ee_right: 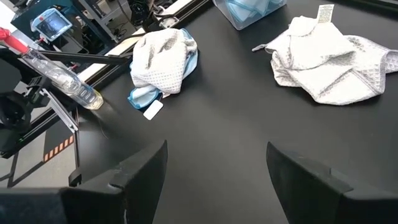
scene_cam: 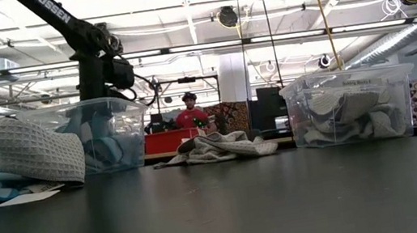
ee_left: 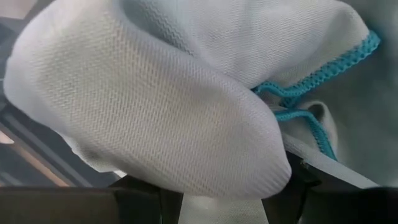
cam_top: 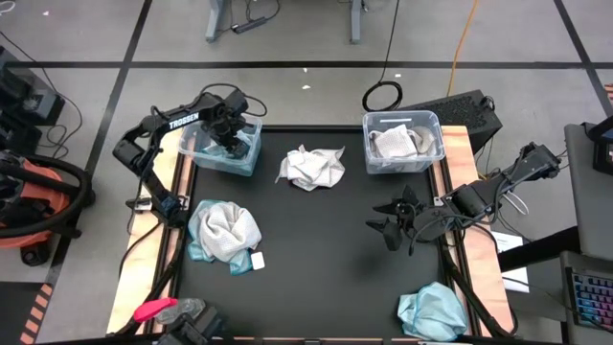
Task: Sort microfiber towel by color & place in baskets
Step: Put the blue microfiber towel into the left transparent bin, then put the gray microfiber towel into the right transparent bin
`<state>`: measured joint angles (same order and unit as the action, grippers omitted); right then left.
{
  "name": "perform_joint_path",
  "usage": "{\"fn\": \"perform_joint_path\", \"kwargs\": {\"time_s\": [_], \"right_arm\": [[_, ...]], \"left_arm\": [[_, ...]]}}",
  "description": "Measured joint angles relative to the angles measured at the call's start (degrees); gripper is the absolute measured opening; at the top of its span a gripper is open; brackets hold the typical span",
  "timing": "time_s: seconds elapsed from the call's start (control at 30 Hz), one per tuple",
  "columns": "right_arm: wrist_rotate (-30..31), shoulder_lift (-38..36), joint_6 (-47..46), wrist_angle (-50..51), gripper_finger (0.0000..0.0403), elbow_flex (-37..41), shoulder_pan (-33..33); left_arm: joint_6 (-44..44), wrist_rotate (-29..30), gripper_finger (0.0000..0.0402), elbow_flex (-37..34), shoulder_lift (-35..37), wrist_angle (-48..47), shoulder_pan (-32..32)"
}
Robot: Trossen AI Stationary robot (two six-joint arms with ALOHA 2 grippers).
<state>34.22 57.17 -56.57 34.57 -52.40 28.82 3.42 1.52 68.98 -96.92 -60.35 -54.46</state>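
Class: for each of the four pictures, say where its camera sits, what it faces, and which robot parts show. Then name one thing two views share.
High: overhead, facing down; both arms, left claw in the left basket.
Low: table height, facing the room; left arm above that basket.
Left wrist: against a teal-edged towel; fingertips hidden.
Right wrist: across the table; open right claw.
Shared: the grey towel.

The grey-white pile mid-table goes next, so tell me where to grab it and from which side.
Take the grey-white towel at its raised, crumpled middle fold, coming straight down from above. It lies loosely bunched on the black table with ridges standing up, clear space all around, and flat edges that offer little to pinch. The right hand, open and nearest, seems best placed.
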Motion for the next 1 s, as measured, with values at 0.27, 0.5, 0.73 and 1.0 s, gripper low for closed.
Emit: {"fn": "perform_joint_path", "kwargs": {"time_s": [0.27, 0.5, 0.73, 1.0], "right_arm": [[0.0, 0.0, 0.6, 0.0, 0.0265, 0.0, 0.0], [0.0, 0.0, 2.0, 0.0, 0.0265, 0.0, 0.0], [0.0, 0.0, 3.4, 0.0, 0.0265, 0.0, 0.0], [-1.4, 0.0, 5.2, 0.0, 0.0265, 0.0, 0.0]], "left_arm": [[-0.4, -1.9, 0.0175, 0.2, 3.5, -1.1, 0.0], [-1.6, -2.3, 0.0175, 0.2, 11.2, -2.2, 0.0], [-4.4, -5.3, 0.0175, 0.2, 20.2, -3.2, 0.1], [-7.7, -10.9, 0.0175, 0.2, 30.9, -3.2, 2.2]]}}
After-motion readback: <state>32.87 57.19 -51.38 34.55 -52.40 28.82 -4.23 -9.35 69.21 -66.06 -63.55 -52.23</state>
